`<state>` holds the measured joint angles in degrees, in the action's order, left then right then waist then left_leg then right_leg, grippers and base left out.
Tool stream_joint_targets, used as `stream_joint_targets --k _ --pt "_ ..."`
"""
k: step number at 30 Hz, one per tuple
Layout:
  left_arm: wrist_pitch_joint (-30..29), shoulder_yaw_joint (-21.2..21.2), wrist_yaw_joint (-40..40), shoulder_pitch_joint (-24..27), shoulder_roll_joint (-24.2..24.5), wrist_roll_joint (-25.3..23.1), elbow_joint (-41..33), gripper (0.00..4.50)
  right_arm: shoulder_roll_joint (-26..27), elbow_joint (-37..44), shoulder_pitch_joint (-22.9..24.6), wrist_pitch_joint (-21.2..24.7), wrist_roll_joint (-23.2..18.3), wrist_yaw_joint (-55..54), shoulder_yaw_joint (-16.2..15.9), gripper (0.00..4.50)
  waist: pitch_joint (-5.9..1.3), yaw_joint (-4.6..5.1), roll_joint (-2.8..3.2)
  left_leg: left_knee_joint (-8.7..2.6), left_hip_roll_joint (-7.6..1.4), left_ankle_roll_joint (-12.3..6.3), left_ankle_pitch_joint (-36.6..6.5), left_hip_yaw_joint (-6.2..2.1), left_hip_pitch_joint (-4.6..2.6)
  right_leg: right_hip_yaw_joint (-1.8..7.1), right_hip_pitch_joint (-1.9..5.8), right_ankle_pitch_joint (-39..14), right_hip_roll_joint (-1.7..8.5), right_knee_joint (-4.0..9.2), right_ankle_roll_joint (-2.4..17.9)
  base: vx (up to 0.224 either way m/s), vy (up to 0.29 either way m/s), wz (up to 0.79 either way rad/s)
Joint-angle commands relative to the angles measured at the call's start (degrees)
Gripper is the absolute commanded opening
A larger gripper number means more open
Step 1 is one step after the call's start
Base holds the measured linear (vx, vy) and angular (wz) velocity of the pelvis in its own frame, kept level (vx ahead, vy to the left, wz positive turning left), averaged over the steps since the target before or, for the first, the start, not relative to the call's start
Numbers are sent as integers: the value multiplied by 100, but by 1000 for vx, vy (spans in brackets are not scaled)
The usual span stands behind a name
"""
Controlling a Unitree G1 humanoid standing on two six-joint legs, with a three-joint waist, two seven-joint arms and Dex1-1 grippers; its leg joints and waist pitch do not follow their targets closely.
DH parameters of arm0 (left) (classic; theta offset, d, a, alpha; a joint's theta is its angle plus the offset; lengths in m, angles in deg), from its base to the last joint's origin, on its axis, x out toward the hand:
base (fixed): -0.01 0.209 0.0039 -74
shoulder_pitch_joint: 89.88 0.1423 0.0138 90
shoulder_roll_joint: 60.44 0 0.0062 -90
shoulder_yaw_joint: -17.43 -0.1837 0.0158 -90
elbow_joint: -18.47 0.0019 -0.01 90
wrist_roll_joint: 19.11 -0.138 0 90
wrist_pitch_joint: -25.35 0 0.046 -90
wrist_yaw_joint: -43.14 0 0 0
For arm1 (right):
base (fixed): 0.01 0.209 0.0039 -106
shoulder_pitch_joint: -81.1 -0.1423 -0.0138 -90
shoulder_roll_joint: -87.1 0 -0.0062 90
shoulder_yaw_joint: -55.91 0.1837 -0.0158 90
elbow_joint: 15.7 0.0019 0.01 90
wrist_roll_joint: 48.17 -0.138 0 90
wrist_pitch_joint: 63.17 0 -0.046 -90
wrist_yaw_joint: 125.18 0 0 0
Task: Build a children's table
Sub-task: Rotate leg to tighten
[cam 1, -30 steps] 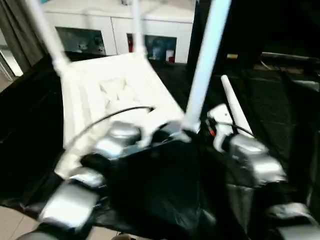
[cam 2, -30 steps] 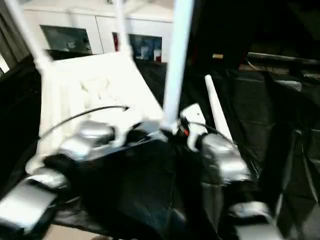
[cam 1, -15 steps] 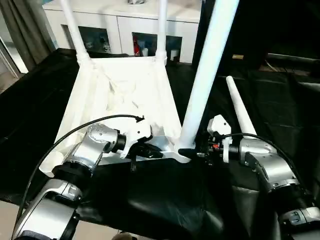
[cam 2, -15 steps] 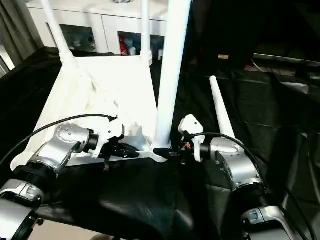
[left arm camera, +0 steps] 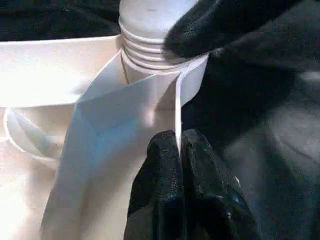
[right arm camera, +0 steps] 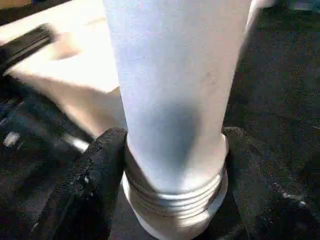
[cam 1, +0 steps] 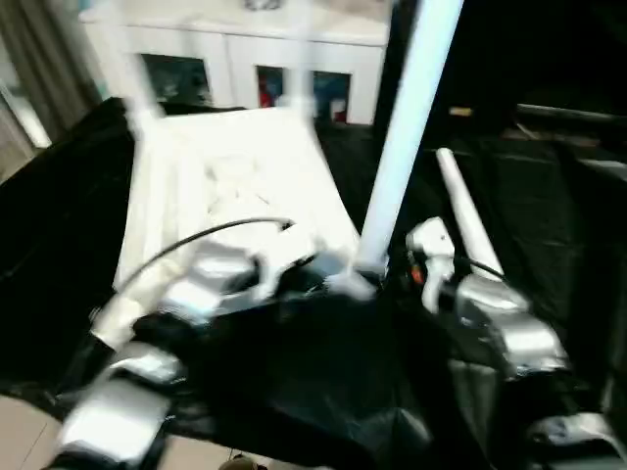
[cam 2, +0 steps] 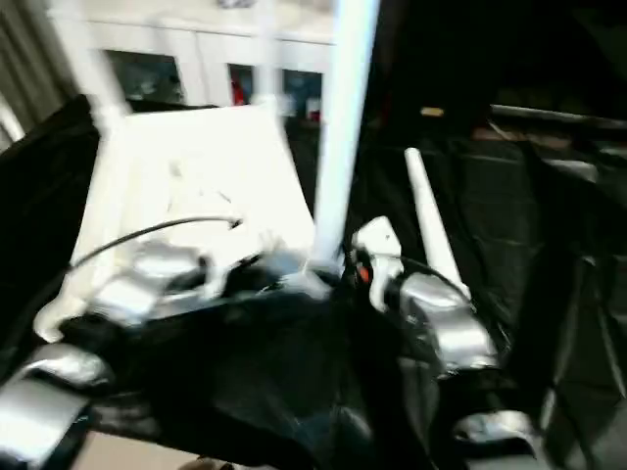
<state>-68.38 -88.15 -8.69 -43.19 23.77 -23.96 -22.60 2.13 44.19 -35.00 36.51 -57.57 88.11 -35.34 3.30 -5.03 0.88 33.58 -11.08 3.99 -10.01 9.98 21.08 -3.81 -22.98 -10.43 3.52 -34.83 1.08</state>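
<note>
We have the head stereo pair looking forward and down over both silver forearms at the upturned tabletop on black sheeting. Left wrist cam sits very close on the tabletop's thin edge, looking along its gripper. Right wrist cam is equally tight on the upright leg. Both wrist views share that leg's threaded base.

Smooth white plastic tabletop and leg — matt, threaded at its base — over crinkled glossy black sheeting.
</note>
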Motion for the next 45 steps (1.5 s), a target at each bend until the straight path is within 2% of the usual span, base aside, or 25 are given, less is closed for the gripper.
stream_joint_targets --k 1,2,4,5,6,8,9,11,13,14,15,17,20,21,23,25,26,27,35,37,40,42,45 --pt "-71 264 800 -302 -260 24 185 0 214 -484 -45 317 52 -1000 243 272 -365 19 -30 -380 -165 -66 -1374 -64 -85 261 244 -2295 479 580 860 0 0 0" --pt "-79 274 924 -360 -349 18 265 0 315 -569 -91 332 32 -1179 284 272 -369 17 -1 -391 -168 -44 -1345 -79 -85 258 251 -2241 475 575 847 0 0 0" --pt "-68 279 1040 -427 -460 20 341 0 441 -662 -147 346 27 -1331 297 272 -375 30 -29 -393 -172 -78 -1328 -77 -63 262 272 -1997 465 562 874 0 0 0" --pt "-35 283 1114 -501 -572 29 416 0 561 -709 -182 304 98 -1370 228 272 -385 25 15 -381 -167 -109 -1290 -72 -61 275 269 -1808 471 547 926 0 0 0" --pt "-13 281 1130 -545 -632 30 451 0 626 -705 -191 256 156 -1326 150 272 -393 15 -11 -372 -159 -141 -1253 -67 -53 272 286 -1679 475 548 959 0 0 0" --pt "32 263 1103 -598 -689 24 491 0 687 -649 -187 146 233 -1194 17 272 -401 6 -13 -373 -160 -170 -1140 -66 -40 274 302 -1476 470 520 995 0 0 0" --pt "63 240 1003 -603 -674 23 499 0 667 -556 -167 48 205 -988 -30 328 -402 1 -12 -371 -169 -215 -1108 -68 -37 272 311 -1351 473 502 1039 0 0 0" --pt "142 226 822 -577 -598 32 511 0 539 -421 -163 -6 141 -734 -40 342 -400 -2 -10 -368 -168 -254 -1136 -64 -38 268 317 -1315 470 505 1069 0 0 0" --pt "250 185 568 -494 -479 43 440 0 344 -277 -161 5 58 -382 -71 378 -397 -2 -18 -370 -171 -293 -1125 -66 -33 266 327 -1283 473 502 1098 0 0 0" --pt "250 185 568 -494 -479 43 440 0 344 -277 -161 5 58 -382 -71 378 -394 -8 -18 -367 -169 -303 -1143 -64 -37 266 328 -1307 469 509 1089 0 0 0" --pt "315 136 148 -363 -314 88 303 0 38 -35 -122 61 -62 307 -164 378 -388 -19 -29 -363 -167 -343 -1167 -62 -33 265 341 -1375 476 519 1081 0 0 0" --pt "397 106 -64 -299 -237 111 226 0 -113 72 -92 95 -90 609 -224 378 -388 -33 -36 -362 -182 -398 -1135 -64 -21 270 351 -1344 483 507 1096 0 0 0" --pt "476 11 -784 -54 113 207 -147 0 -747 414 30 75 -129 1727 -464 378 -390 -33 -39 -363 -202 -423 -1107 -61 -22 259 341 -1230 466 484 1167 0 0 0" --pt "488 2 -962 -5 191 253 -251 0 -863 454 41 62 -129 1905 -486 378 -392 -43 -55 -361 -220 -424 -1120 -60 -24 258 349 -1209 472 467 1192 0 0 0" --pt "483 15 -1315 82 301 389 -441 0 -1025 509 43 88 -166 2173 -504 378 -395 -46 -28 -353 -226 -431 -1116 -53 -31 263 329 -1226 485 462 1231 0 0 0" --pt "417 53 -1626 163 400 536 -622 0 -1146 538 22 133 -239 2385 -497 378 -394 -56 -31 -352 -232 -428 -1082 -47 -29 264 317 -1199 478 454 1265 0 0 0" --pt "417 53 -1626 163 400 536 -622 0 -1146 538 22 133 -239 2385 -497 378 -390 -57 -53 -356 -235 -431 -1092 -43 -35 262 309 -1221 473 459 1265 0 0 0" --pt "375 60 -1873 236 518 607 -745 0 -1258 512 -16 114 -245 2622 -548 378 -392 -83 -52 -352 -234 -415 -1094 -42 -44 260 307 -1290 482 450 1267 0 0 0" --pt "335 54 -2025 366 688 559 -937 0 -1207 391 -82 30 -190 2800 -641 378 -391 -132 -55 -362 -243 -341 -1055 -44 -47 265 285 -1353 482 448 1189 0 0 0" --pt "340 58 -2014 373 685 544 -949 0 -1174 391 -66 -9 -195 2803 -653 353 -398 -136 -56 -353 -233 -347 -1017 -40 -41 270 293 -1292 484 442 1187 0 0 0" --pt "304 48 -2045 401 698 558 -1016 0 -1137 466 -9 -11 -243 2834 -685 343 -406 -139 -50 -348 -234 -354 -974 -43 -38 267 296 -1200 483 430 1205 0 0 0" --pt "298 47 -2050 408 701 555 -1033 0 -1137 466 -6 -17 -240 2842 -686 306 -403 -138 -53 -347 -229 -366 -936 -40 -30 266 298 -1159 478 428 1210 0 0 0" --pt "294 40 -2037 416 687 536 -1042 0 -1129 504 69 -48 -238 2896 -695 301 -407 -138 -53 -344 -230 -371 -927 -39 -34 264 297 -1106 476 420 1221 0 0 0"
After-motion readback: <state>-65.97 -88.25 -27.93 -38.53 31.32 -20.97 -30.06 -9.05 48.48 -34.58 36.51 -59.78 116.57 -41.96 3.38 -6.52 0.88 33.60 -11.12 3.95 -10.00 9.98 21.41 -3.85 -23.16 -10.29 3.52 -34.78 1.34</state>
